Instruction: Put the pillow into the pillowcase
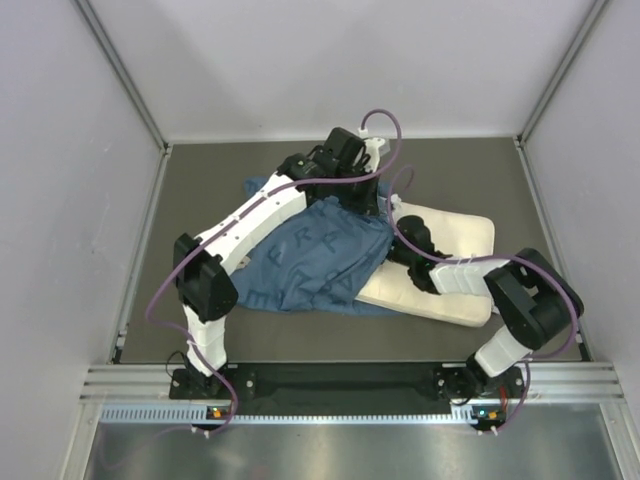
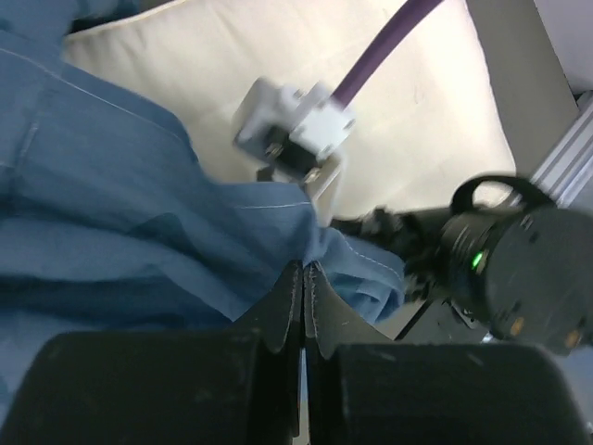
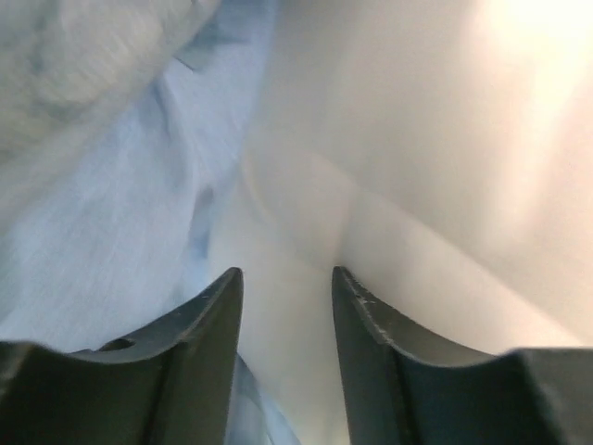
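Observation:
The blue pillowcase (image 1: 310, 262) lies crumpled mid-table, its open end to the right. The cream-white pillow (image 1: 455, 250) lies to its right, its left end under the case's edge. My left gripper (image 1: 374, 204) reaches over from the left and is shut on the pillowcase's hem (image 2: 306, 264), holding it up above the pillow (image 2: 417, 120). My right gripper (image 1: 398, 252) is at the case's mouth. In the right wrist view its fingers (image 3: 287, 287) stand part way closed, with pillow fabric (image 3: 389, 167) filling the gap between them and pale blue pillowcase cloth (image 3: 111, 241) to the left.
Grey walls enclose the dark table (image 1: 470, 180) on three sides. My right arm's wrist camera block with its purple cable (image 2: 292, 125) hangs just beyond my left fingers. The right arm's black joint (image 2: 519, 264) is close at the right.

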Controlling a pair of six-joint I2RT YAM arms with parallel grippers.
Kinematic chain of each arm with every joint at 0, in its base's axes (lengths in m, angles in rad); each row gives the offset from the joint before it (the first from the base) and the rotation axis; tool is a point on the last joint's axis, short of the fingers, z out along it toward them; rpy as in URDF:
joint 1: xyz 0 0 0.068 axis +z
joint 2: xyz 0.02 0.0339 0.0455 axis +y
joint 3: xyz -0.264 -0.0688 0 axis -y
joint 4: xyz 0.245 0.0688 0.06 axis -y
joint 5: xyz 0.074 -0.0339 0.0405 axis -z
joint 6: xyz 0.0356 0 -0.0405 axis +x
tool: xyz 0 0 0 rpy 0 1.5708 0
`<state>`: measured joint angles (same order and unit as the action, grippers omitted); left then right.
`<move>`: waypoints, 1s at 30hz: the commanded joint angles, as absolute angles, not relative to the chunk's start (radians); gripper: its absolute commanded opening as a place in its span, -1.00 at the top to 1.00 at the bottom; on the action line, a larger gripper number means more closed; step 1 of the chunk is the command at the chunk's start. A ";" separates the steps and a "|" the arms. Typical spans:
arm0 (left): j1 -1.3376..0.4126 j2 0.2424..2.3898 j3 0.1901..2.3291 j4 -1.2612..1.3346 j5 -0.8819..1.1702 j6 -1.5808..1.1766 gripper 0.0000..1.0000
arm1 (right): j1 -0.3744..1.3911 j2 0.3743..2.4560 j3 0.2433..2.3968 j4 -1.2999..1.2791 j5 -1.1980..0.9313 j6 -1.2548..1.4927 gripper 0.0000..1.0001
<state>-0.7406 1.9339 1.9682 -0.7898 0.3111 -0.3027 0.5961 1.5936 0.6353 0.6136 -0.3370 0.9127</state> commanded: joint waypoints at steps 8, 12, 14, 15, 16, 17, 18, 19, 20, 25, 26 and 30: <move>-0.617 1.689 1.792 -0.592 0.531 -0.295 1.00 | 0.462 1.494 0.627 0.516 -0.410 0.913 -0.09; -0.614 1.687 1.806 -0.644 0.503 -0.264 1.00 | 0.408 1.431 0.609 0.474 -0.431 0.899 -0.04; -0.614 1.687 1.780 -0.652 0.477 -0.246 1.00 | 0.391 1.347 0.636 0.384 -0.402 0.858 -0.12; -0.615 1.686 1.763 -0.641 0.466 -0.244 1.00 | 0.381 1.318 0.652 0.282 -0.387 0.792 -0.17; -0.615 1.681 1.747 -0.634 0.457 -0.242 1.00 | 0.374 1.262 0.669 0.225 -0.374 0.755 -0.30; -0.615 1.677 1.715 -0.624 0.450 -0.239 1.00 | 0.367 1.235 0.705 0.171 -0.352 0.721 -0.39; -0.617 1.674 1.700 -0.614 0.445 -0.238 1.00 | 0.341 1.212 0.722 0.117 -0.338 0.669 -0.43; -0.623 1.667 1.684 -0.597 0.434 -0.235 1.00 | 0.324 1.169 0.738 0.018 -0.324 0.645 -0.51; -0.627 1.666 1.665 -0.592 0.393 -0.227 1.00 | 0.302 1.148 0.755 -0.020 -0.310 0.625 -0.55; -0.667 1.698 1.667 -0.635 0.261 -0.195 1.00 | 0.129 1.092 0.773 -0.136 -0.302 0.537 -0.64; -0.672 1.704 1.675 -0.638 0.249 -0.192 1.00 | 0.115 1.109 0.807 -0.147 -0.298 0.519 -0.64; -0.710 1.727 1.698 -0.650 0.172 -0.183 1.00 | 0.104 1.247 0.951 -0.260 -0.213 0.413 -0.64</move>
<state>-0.6846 1.7172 1.6585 -0.6655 0.2623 -0.2138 0.1123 1.1706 0.8356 -0.1360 -0.2821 0.5282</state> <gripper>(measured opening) 0.011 0.820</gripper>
